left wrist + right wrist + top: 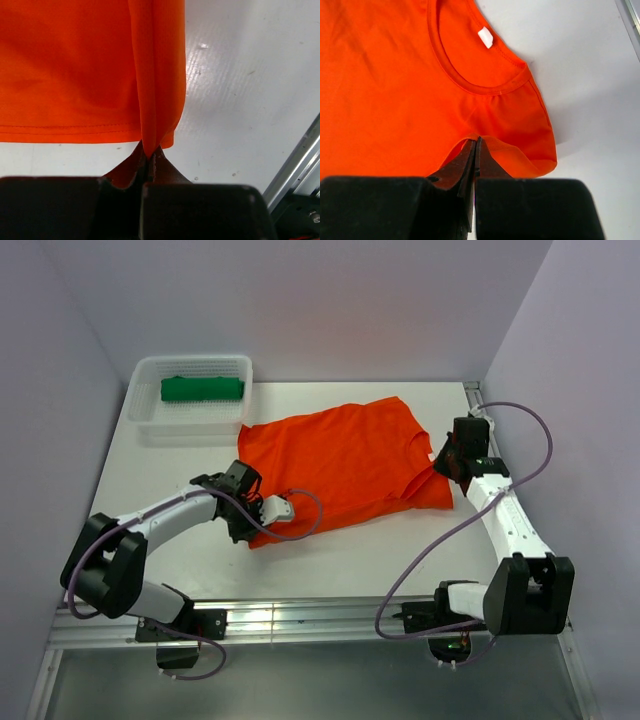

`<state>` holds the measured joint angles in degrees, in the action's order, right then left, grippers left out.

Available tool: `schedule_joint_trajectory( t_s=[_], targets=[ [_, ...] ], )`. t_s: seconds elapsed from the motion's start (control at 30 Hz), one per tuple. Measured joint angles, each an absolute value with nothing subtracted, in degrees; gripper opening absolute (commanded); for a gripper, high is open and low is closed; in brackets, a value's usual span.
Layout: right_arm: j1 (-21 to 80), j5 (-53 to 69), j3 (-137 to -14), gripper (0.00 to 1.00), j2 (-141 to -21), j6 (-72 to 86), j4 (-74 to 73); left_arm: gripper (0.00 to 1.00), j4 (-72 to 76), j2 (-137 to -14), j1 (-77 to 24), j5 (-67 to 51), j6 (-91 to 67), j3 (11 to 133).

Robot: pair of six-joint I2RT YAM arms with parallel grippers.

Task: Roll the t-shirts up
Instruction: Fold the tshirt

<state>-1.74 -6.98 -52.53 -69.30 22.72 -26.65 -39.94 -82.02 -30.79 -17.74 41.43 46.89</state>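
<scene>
The left gripper (pixel 149 155) was pinched shut on the hem of the orange t-shirt (pixel 345 460) at 7 o'clock, and the right gripper (pixel 475 146) was shut on its shoulder at 3 o'clock. They ought to move together, keeping that edge taut. At 10 o'clock the green t-shirt (pixel 202 389) sat rolled in the basket (pixel 150 425).

Bare table (pixel 340 560) between orange t-shirt (pixel 350 460) and near rail (pixel 300 620); basket (pixel 145 412) far-left, walls (pixel 60 390) close either side.

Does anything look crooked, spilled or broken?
Nothing spilled or broken. The orange t-shirt lies slanted, its edge bunched into a ridge where the left gripper pinches it; the right gripper pinches near the collar.
</scene>
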Motion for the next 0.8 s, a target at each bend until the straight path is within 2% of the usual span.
schedule_joint_trajectory(
  t_s=[0.8],
  targets=[
    [1.28, -7.22, -65.01, 0.0, -85.8, 20.03, -25.28, 0.0, -40.16, -86.24, -27.49, -15.55, 44.51, 52.27]
  ],
)
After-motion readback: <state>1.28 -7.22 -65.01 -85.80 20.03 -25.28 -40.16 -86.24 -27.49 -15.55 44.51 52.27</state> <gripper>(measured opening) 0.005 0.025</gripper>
